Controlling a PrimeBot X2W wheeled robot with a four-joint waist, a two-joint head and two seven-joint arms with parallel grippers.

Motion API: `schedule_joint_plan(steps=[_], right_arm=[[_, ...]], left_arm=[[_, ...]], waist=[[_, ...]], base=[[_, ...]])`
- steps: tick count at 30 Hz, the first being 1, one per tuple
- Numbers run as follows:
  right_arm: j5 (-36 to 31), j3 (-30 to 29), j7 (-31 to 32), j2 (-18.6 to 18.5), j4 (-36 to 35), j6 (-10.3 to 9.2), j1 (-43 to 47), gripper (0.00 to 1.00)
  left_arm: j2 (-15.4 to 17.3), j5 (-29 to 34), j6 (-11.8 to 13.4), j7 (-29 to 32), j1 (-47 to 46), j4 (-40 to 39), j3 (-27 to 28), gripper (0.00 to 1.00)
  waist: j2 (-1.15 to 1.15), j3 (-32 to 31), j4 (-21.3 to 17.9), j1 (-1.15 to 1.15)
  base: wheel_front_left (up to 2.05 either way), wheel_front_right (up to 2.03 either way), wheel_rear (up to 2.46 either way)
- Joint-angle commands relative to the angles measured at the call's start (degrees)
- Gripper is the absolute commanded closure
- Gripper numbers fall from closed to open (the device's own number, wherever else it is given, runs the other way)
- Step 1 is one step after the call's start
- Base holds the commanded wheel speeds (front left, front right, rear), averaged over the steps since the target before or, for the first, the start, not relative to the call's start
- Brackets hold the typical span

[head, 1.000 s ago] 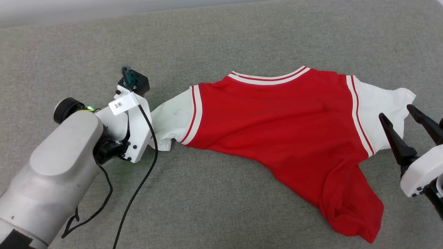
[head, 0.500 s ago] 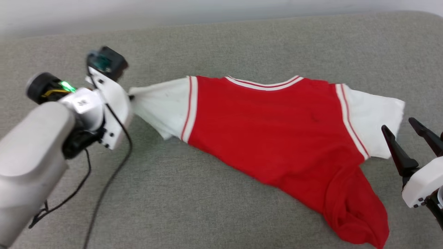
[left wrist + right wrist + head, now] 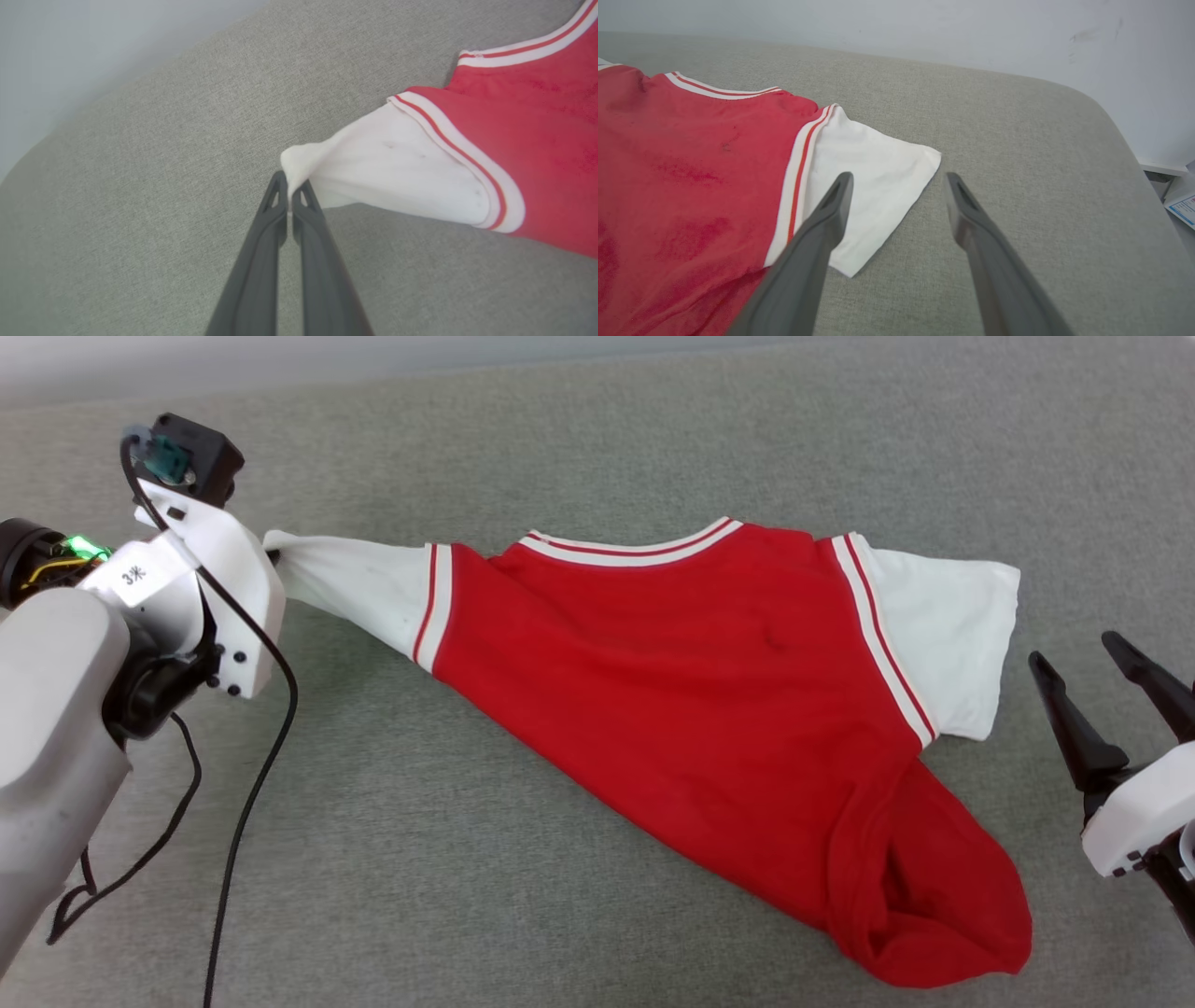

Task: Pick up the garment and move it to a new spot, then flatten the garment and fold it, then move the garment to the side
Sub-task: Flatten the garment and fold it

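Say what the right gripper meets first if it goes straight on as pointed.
Probably the garment's white sleeve, just ahead of the open right gripper; depth is unclear, so perhaps the grey cushion beside it.

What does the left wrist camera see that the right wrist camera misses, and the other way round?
Left wrist view: the left pincer shut on the tip of one white sleeve, pulled taut. Right wrist view: the right pincer open by the other sleeve, which lies flat. Both: the red shirt, its striped collar and the grey pad.
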Motion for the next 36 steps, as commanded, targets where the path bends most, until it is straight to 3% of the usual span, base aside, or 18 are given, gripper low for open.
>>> schedule_joint_plan(steps=[1, 5, 11, 19, 20, 21, 25, 28, 36], right_arm=[[0.0, 0.0, -0.3, 0.1, 0.1, -0.06, -0.8, 0.0], [0.1, 0.2, -1.0, 0.3, 0.8, -0.06, -1.9, 0.0], [0.4, 0.7, -2.0, 0.4, 2.0, -0.06, -3.4, 0.0], [0.0, 0.9, -2.7, 0.3, 3.1, -0.06, -4.2, 0.0], [-0.1, 0.7, -2.7, 0.3, 3.2, -0.06, -4.0, 0.0], [-0.1, 0.6, -2.7, 0.2, 3.3, -0.06, -3.7, 0.0], [-0.1, 0.0, -2.7, 0.1, 3.2, -0.06, -2.4, 0.0], [-0.1, -0.3, -2.3, 0.3, 2.8, -0.06, -1.5, 0.0], [-0.4, -1.0, -1.8, 0.9, 1.4, -0.06, 0.1, 0.0]], left_arm=[[-0.2, 0.2, 0.3, -0.3, -0.6, 0.3, 0.1, 1.0], [-2.9, 0.0, 0.7, -3.2, -2.0, 7.0, 0.8, 1.0], [-6.4, 1.2, -0.9, -7.5, -3.5, 15.5, -0.2, 1.0], [-9.0, 2.7, -2.8, -10.4, -3.8, 26.1, -2.4, 1.0], [-9.2, 2.8, -2.8, -11.3, -4.1, 26.7, -2.3, 0.65], [-9.3, 3.4, -3.0, -12.5, -4.7, 27.0, -2.5, 0.0], [-9.4, 3.9, -4.2, -16.2, -7.3, 27.2, -2.2, 0.0], [-9.2, 2.8, -5.2, -15.5, -9.0, 26.6, -1.9, 0.0], [-8.0, -3.0, -6.9, -1.5, -12.1, 22.3, -2.8, 0.0]], waist=[[0.0, 0.9, -0.9, 0.0], [0.0, 2.8, -2.3, 0.0], [0.0, 5.0, -3.6, 0.0], [0.0, 5.0, -3.7, 0.0], [0.0, 4.7, -3.5, 0.0], [0.0, 4.3, -3.2, 0.0], [0.0, 2.9, -2.4, 0.0], [0.0, 1.9, -2.0, 0.0], [0.0, 0.7, -1.8, 0.0]], base=[[0.0, 0.0, 0.0], [0.0, 0.0, 0.0], [0.0, 0.0, 0.0], [0.0, 0.0, 0.0], [0.0, 0.0, 0.0], [0.0, 0.0, 0.0], [0.0, 0.0, 0.0], [0.0, 0.0, 0.0], [0.0, 0.0, 0.0]])
